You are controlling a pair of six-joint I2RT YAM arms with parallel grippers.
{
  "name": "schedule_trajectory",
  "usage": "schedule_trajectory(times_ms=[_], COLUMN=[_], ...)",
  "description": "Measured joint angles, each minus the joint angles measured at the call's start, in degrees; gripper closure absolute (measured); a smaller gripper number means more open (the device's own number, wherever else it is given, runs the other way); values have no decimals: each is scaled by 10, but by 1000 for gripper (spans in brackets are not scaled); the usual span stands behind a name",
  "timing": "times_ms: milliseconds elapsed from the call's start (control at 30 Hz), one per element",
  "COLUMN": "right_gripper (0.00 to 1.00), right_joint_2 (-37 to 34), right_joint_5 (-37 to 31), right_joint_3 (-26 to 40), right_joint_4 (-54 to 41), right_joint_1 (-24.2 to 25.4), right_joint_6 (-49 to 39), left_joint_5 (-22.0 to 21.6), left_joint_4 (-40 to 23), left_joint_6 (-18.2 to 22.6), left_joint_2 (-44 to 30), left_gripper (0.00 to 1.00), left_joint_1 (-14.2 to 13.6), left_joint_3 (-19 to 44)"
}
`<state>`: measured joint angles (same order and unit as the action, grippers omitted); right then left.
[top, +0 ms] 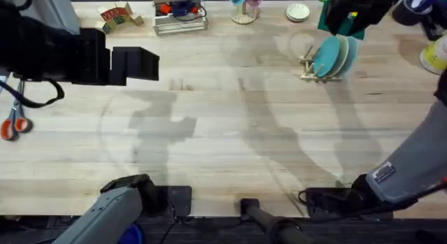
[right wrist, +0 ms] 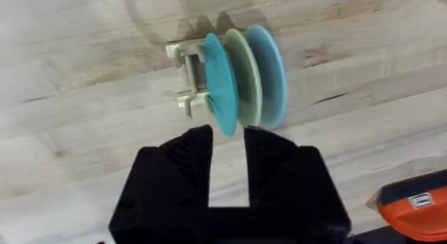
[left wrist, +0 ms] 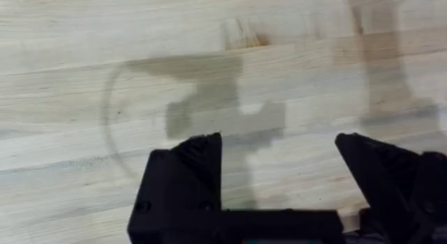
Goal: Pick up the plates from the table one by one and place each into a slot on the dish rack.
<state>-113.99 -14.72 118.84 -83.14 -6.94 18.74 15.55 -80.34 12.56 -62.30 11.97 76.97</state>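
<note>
Over on my left there's a pair of scissors (top: 14, 122) with orange handles lying flat at the edge of the worktop (top: 223, 146), which is light wood planks with a visible grain and a few faint darker rings on it. My left pincer (left wrist: 278, 160) hangs over bare wood on that side, its blocky black fingers (left wrist: 185, 174) spread wide apart with nothing between them.

Along the far edge, going right: some small printed wooden blocks (top: 117, 17), then a pale wooden crate with red and blue bits in it, then a round pale-based stand (top: 244, 13), then a little round white dish (top: 297, 12).

Further right is the dish rack (top: 312, 66), a small pale wooden thing with upright dowel pegs on a low base, sitting on the far right part of the worktop. Three plates stand on edge in its slots, side by side and close together, all plain, round and smooth: the turquoise plate (right wrist: 220, 83) nearest the bare pegs, the pale green plate (right wrist: 244, 73) in the middle, the pale blue plate (right wrist: 269, 73) on the outer end. From overhead they lean a bit to one side.

My right pincer (right wrist: 227, 156) is up above the rack, close to the turquoise plate's rim but not touching it as far as I can see. Its chunky matte black fingers (right wrist: 188, 160) are a narrow gap apart, holding nothing. An orange plastic thing with a label (right wrist: 412, 202) pokes in at the corner of my right wrist view.
</note>
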Motion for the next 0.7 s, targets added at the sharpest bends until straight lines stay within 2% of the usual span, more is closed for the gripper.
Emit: schedule_trajectory(times_ms=[100,367,600,700], right_gripper=[636,261,135,119], right_joint_2=[21,91,136,155], right_joint_5=[0,0,0,0], right_joint_3=[6,12,13,13], right_joint_4=[-14,-61,-95,-95], right_joint_1=[0,0,-4,-16], right_joint_6=[-7,-19,-29,-39], left_joint_5=[0,0,0,0], left_joint_4=[0,0,0,0], left_joint_6=[0,0,0,0], left_joint_2=[0,0,0,0], left_gripper=[5,4,5,6], left_joint_1=[0,0,0,0], left_joint_3=[0,0,0,0])
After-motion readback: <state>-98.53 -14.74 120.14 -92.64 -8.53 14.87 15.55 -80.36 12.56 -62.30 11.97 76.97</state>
